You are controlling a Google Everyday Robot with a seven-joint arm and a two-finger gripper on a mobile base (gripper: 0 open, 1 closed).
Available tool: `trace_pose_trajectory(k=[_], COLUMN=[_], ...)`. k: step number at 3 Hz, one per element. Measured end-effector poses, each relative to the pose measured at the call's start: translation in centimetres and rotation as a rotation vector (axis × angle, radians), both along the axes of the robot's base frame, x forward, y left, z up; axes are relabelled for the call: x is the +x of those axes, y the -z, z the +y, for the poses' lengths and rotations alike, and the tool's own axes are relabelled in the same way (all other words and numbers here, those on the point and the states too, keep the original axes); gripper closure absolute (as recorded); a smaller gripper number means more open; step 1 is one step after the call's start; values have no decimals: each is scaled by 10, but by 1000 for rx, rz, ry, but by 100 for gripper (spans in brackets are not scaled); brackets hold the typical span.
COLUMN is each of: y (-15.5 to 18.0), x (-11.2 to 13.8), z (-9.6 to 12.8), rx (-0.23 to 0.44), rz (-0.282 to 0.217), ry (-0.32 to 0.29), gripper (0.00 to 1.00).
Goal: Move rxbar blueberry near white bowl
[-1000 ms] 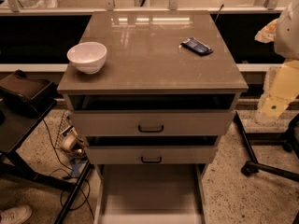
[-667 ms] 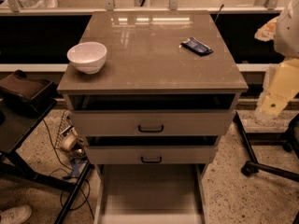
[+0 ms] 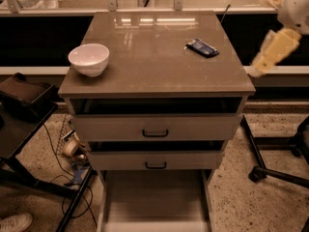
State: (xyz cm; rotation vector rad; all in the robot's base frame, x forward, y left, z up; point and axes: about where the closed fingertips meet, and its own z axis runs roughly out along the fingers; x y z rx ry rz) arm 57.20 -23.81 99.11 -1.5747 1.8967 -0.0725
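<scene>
The rxbar blueberry [image 3: 202, 48], a small flat dark blue wrapper, lies on the back right part of the brown cabinet top [image 3: 154, 66]. The white bowl [image 3: 89, 59] stands upright at the left front corner of the same top, well apart from the bar. My gripper [image 3: 259, 66] is a cream-coloured piece hanging from the white arm [image 3: 295, 4] at the right edge of the view. It is off the cabinet's right side, to the right of the bar and touching nothing.
Two drawers [image 3: 155, 127] under the top stand slightly pulled out, and a bottom tray [image 3: 154, 202] is extended. A black stand [image 3: 24, 98] and cables are at the left, a chair base [image 3: 280, 170] at the right, and a counter ledge [image 3: 154, 4] behind.
The arm and gripper have moved level, back and to the left, toward the cabinet's right edge. The bar and the bowl have not moved.
</scene>
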Motion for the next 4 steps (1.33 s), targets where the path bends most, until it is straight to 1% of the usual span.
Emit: trace_pose_trajectory(k=[1,2,3,4], y=[-3,16,18,30], x=[97,171,186,197], z=[14,23,15,11], rx=[236,425,450,445], rz=[-169,-194,-215,-197], ry=[-82,-48,-41,15], gripper=[0,0,0,0])
